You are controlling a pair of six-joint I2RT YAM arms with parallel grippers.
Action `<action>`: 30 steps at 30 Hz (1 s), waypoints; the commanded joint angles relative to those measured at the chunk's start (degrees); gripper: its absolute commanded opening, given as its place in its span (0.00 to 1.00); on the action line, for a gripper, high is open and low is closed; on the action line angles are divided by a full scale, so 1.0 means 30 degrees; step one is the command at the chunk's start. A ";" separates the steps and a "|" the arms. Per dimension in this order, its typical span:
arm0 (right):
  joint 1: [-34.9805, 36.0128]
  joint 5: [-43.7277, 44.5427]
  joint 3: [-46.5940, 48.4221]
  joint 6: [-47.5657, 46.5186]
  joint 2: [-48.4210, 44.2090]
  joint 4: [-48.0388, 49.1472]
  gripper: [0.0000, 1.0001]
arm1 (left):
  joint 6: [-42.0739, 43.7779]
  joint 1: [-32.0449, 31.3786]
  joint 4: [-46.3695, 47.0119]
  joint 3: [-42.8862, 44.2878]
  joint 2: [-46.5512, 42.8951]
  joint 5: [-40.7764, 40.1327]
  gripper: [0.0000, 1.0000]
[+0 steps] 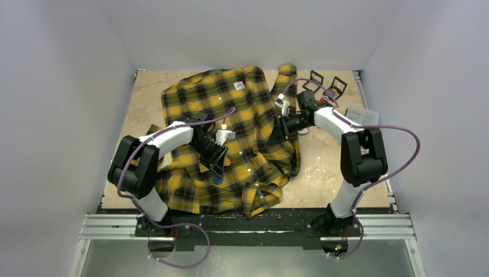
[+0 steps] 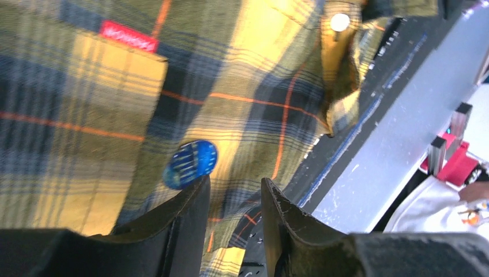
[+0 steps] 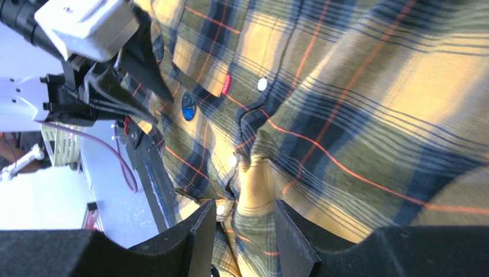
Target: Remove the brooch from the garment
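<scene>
The garment (image 1: pixel 196 98) is yellow-and-black plaid with red lines, the brooch (image 2: pixel 190 164) blue.

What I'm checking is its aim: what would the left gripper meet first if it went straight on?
Most likely the shirt, just beside the brooch. The left gripper has the brooch off one finger's tip, not between the fingers. Depth is unclear.

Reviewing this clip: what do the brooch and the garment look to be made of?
The brooch: glossy blue disc with fine pale lines, likely enamel or coated plastic; the sheen suggests a hard surface. The garment: matte woven cloth, probably cotton; it shows thread texture and soft folds.
</scene>
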 commanded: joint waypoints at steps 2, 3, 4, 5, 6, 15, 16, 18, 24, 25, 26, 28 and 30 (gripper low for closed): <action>0.1542 -0.0121 -0.0299 0.0636 0.0549 0.1448 0.44 | -0.2261 0.1141 0.0756 0.0607 0.0327 -0.3046 0.37; 0.1717 0.0018 -0.0371 0.0631 0.0677 0.1601 0.44 | -0.2486 0.1462 0.0655 0.0731 0.0575 -0.3366 0.36; 0.1875 0.0199 -0.0424 0.0641 0.0840 0.1723 0.44 | -0.2591 0.1821 0.0434 0.0897 0.0913 -0.3508 0.35; 0.1994 0.0336 -0.0441 0.0654 0.1043 0.1804 0.44 | -0.2674 0.2151 0.0252 0.1154 0.1252 -0.3727 0.33; 0.2107 0.0595 -0.0403 0.0644 0.1285 0.1862 0.43 | -0.2710 0.2409 0.0171 0.1308 0.1554 -0.3920 0.32; 0.2380 0.3247 0.1475 0.0155 0.4185 0.1661 0.40 | -0.3785 0.2998 0.0088 0.3127 0.3877 -0.4252 0.30; 0.2390 0.3493 0.1792 0.0080 0.4552 0.1555 0.40 | -0.3903 0.3053 0.0044 0.3309 0.4054 -0.4289 0.30; 0.2376 0.3957 0.2404 0.0088 0.5242 0.1539 0.40 | -0.4026 0.3259 0.0132 0.3625 0.4342 -0.4171 0.30; 0.2257 0.5009 0.4540 0.0176 0.6690 0.1857 0.39 | -0.4433 0.4086 0.0248 0.5744 0.5481 -0.3738 0.30; 0.2246 0.5087 0.4958 0.0152 0.6943 0.1858 0.39 | -0.4523 0.4236 0.0229 0.6097 0.5621 -0.3635 0.30; 0.2223 0.5162 0.5340 0.0087 0.7113 0.1817 0.39 | -0.4501 0.4354 0.0219 0.6453 0.5708 -0.3732 0.29; 0.2216 0.5369 0.6049 -0.0166 0.7377 0.1609 0.39 | -0.3846 0.4516 0.0332 0.6879 0.5525 -0.3612 0.29; 0.2172 0.5320 0.6749 -0.0748 0.7410 0.1097 0.40 | -0.1231 0.4538 0.0841 0.6570 0.4344 -0.1712 0.33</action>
